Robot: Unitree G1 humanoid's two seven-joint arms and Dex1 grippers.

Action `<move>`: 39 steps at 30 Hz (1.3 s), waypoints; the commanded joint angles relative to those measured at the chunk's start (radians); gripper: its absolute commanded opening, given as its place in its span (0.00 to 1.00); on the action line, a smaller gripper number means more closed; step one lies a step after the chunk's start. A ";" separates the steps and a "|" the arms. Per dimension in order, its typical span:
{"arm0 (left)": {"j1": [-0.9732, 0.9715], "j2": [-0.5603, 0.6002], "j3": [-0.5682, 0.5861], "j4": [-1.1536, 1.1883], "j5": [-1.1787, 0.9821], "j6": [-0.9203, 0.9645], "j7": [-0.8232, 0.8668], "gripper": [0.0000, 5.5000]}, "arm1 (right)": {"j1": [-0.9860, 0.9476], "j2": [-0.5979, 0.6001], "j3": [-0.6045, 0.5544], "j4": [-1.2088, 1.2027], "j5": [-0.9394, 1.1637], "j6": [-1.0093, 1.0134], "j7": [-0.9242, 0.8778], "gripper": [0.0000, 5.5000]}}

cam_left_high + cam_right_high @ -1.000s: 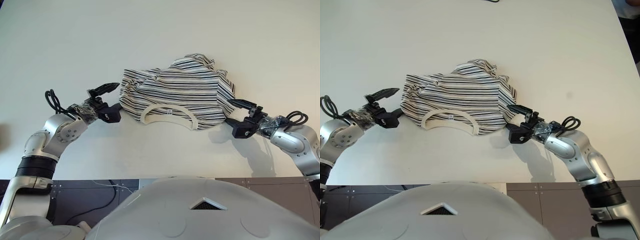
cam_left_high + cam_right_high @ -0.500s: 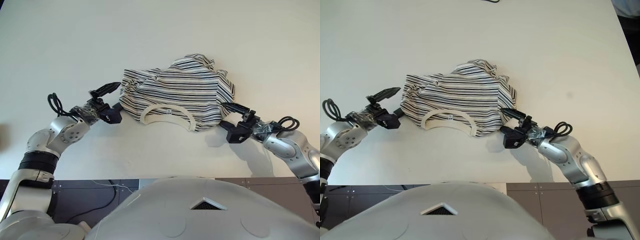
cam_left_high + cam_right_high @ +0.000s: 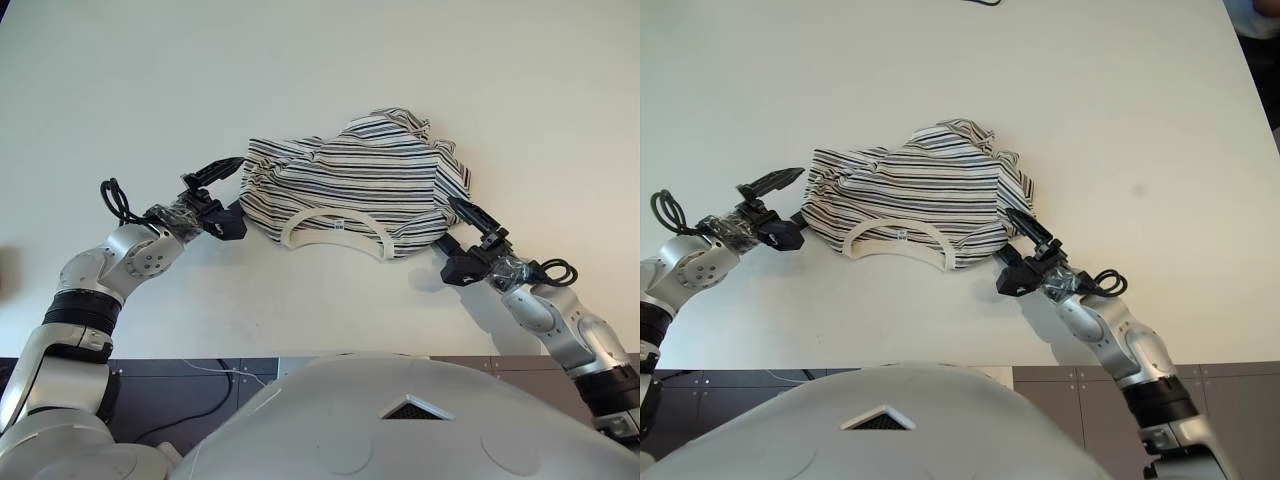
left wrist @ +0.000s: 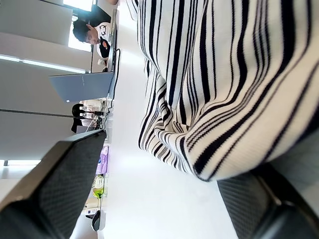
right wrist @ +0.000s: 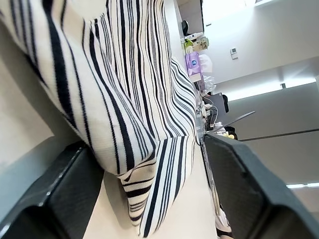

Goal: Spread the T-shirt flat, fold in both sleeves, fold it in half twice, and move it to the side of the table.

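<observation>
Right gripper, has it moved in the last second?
Yes. The right gripper has slid in toward the unmoved T-shirt and now straddles its edge.

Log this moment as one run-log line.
T-shirt: bunched, not spread | left gripper: open, straddling its left edge | right gripper: open, straddling its right edge | sleeves: not yet folded

A crumpled striped T-shirt [image 3: 350,185] lies bunched near the middle of the white table [image 3: 150,80], its cream collar [image 3: 300,222] curving along the near edge. The left gripper [image 3: 236,194] sits at the shirt's left edge, fingers spread, one above the fabric and one low at the table. The right gripper [image 3: 449,240] is at the shirt's near right corner, fingers likewise apart, the upper one held above the striped cloth.
</observation>
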 commanded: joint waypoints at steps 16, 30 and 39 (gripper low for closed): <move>0.054 0.004 -0.077 0.058 0.112 -0.005 0.060 0.42 | 0.023 0.030 0.036 0.058 -0.067 0.059 -0.036 0.28; 0.089 0.051 -0.125 -0.001 0.218 -0.049 0.159 0.08 | -0.002 0.029 0.040 0.071 -0.046 0.058 -0.018 0.02; 0.062 -0.021 -0.004 -0.025 -0.147 0.053 -0.008 0.02 | -0.110 0.102 -0.056 0.000 0.264 0.127 0.137 0.02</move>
